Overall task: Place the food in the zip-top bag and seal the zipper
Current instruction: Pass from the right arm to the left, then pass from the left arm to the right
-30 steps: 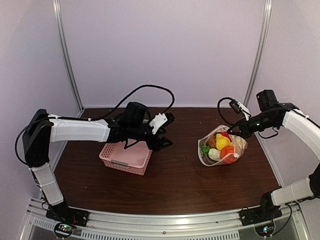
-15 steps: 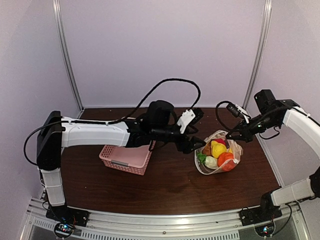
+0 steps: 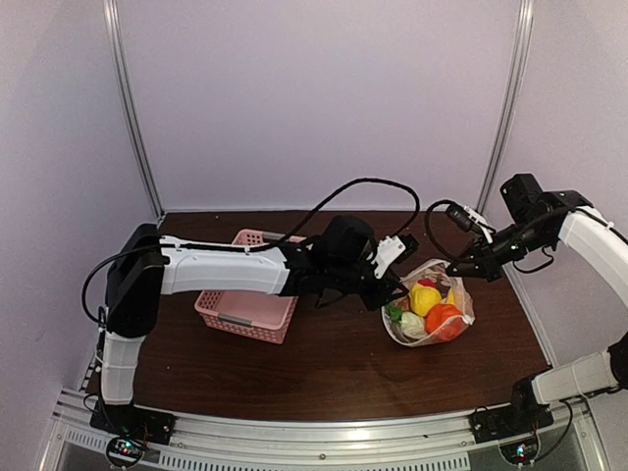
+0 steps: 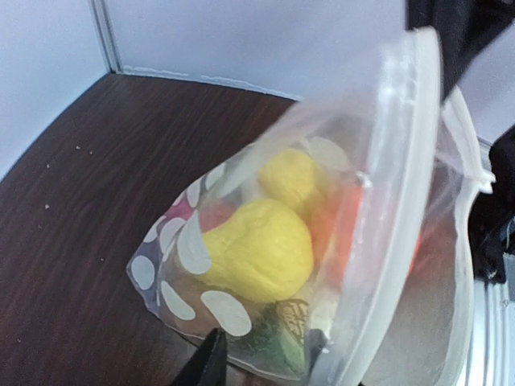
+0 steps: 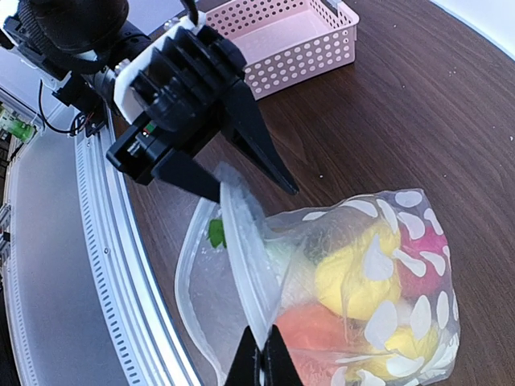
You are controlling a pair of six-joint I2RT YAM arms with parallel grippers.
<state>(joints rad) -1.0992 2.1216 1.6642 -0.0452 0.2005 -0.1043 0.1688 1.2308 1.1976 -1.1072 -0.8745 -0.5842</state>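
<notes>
The zip-top bag (image 3: 464, 302), clear with white dots, lies at the right of the table with the food inside: yellow (image 3: 427, 297), orange (image 3: 442, 316), green and white pieces. My right gripper (image 3: 459, 269) is shut on the bag's zipper strip (image 5: 245, 257) and holds that edge up, as the right wrist view shows (image 5: 261, 362). My left gripper (image 3: 397, 287) is open at the bag's left end. Its fingers (image 5: 257, 153) straddle the far end of the raised strip. In the left wrist view the gripper (image 4: 261, 354) has the bag's lower edge between its fingertips, with yellow food (image 4: 257, 249) behind the zipper (image 4: 402, 185).
The pink lattice basket (image 3: 245, 312) stands left of the middle, under the left forearm; it also shows in the right wrist view (image 5: 298, 36). A metal rail (image 3: 294, 437) runs along the table's near edge. White walls close in the back and sides.
My left arm has swept right from above the pink basket to the bag's left end. My right gripper has kept hold of the bag's edge, and the bag has shifted slightly.
</notes>
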